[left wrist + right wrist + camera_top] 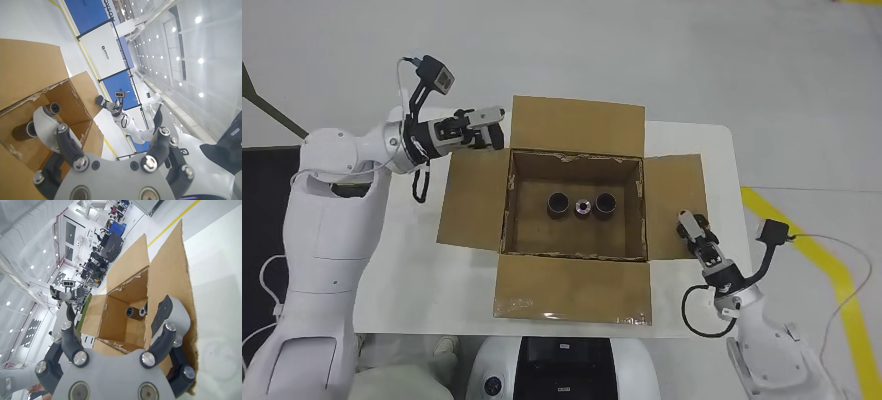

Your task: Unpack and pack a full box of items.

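Cardboard box [572, 285], flaps splayed, holds three cylinders [558, 205] on its floor; we note the left gripper [500, 130] at its far corner and the right gripper [691, 220] over a side flap, both spread and empty, presumably staged for unpacking.

Brown box [575, 270], white table [712, 140]

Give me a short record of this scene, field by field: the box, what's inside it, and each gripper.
box: cardboard box, open, four flaps spread out, on the white table
contents: left dark cylinder, small metal piece, right dark cylinder, in a row on the box floor
left gripper: open, empty, by the box's far left corner
right gripper: open, empty, over the right flap
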